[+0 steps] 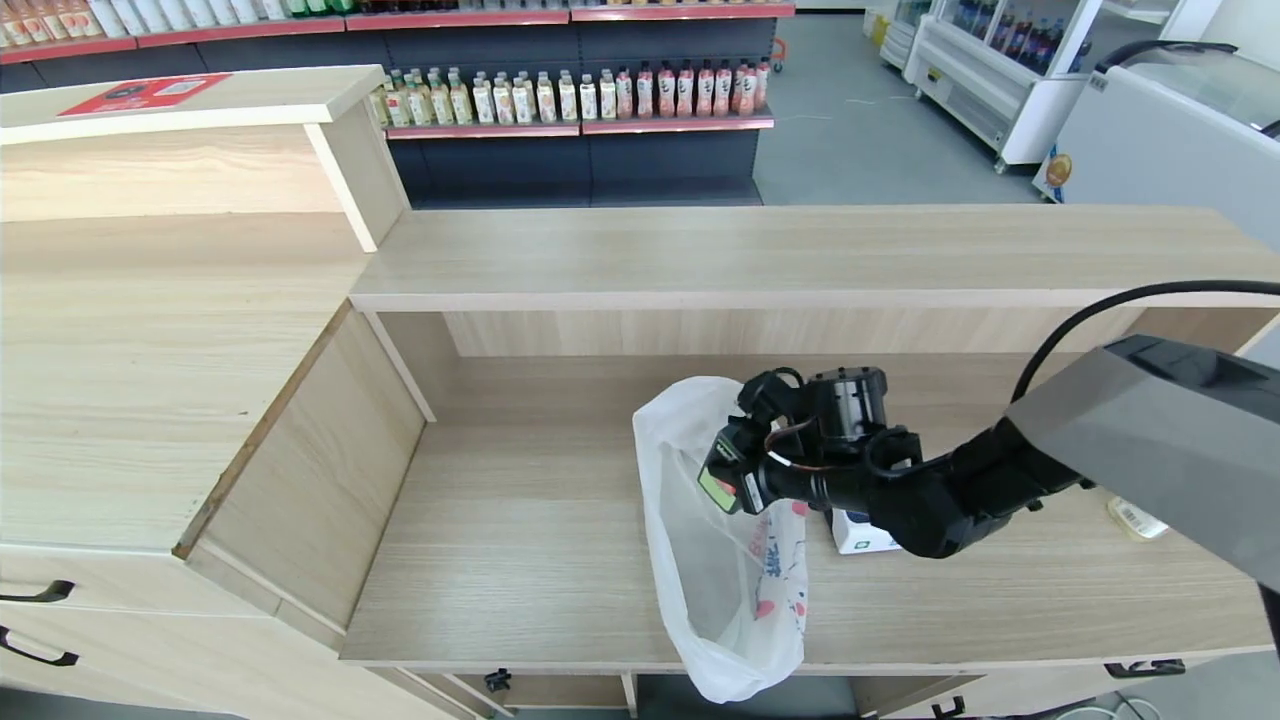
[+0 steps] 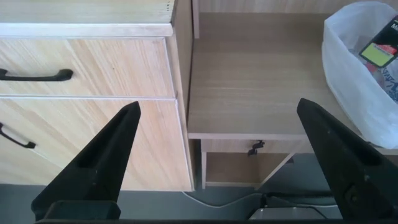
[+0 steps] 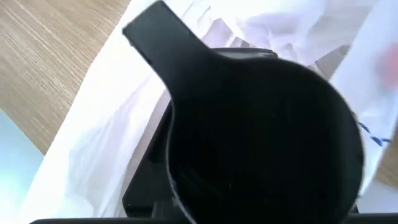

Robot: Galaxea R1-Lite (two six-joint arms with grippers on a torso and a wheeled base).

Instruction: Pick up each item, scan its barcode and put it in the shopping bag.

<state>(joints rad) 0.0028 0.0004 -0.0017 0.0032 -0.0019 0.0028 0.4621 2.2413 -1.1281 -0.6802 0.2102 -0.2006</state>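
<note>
A white plastic shopping bag [image 1: 720, 590] stands open on the lower counter [image 1: 520, 540], its bottom hanging over the front edge. My right gripper [image 1: 745, 470] is at the bag's mouth, shut on a black package [image 1: 722, 480] with a green and red label. That package [image 2: 382, 46] sits inside the bag's rim [image 2: 357, 87]. In the right wrist view the dark package [image 3: 261, 137] is close up against the bag's white film [image 3: 93, 155]. My left gripper [image 2: 219, 106] is open and holds nothing, high in front of the counter, left of the bag.
A white box [image 1: 862, 532] lies on the counter behind my right arm, and a small pale bottle [image 1: 1135, 518] lies further right. A raised shelf [image 1: 800, 255] runs along the back. Wooden drawers with black handles [image 2: 37, 76] stand to the left.
</note>
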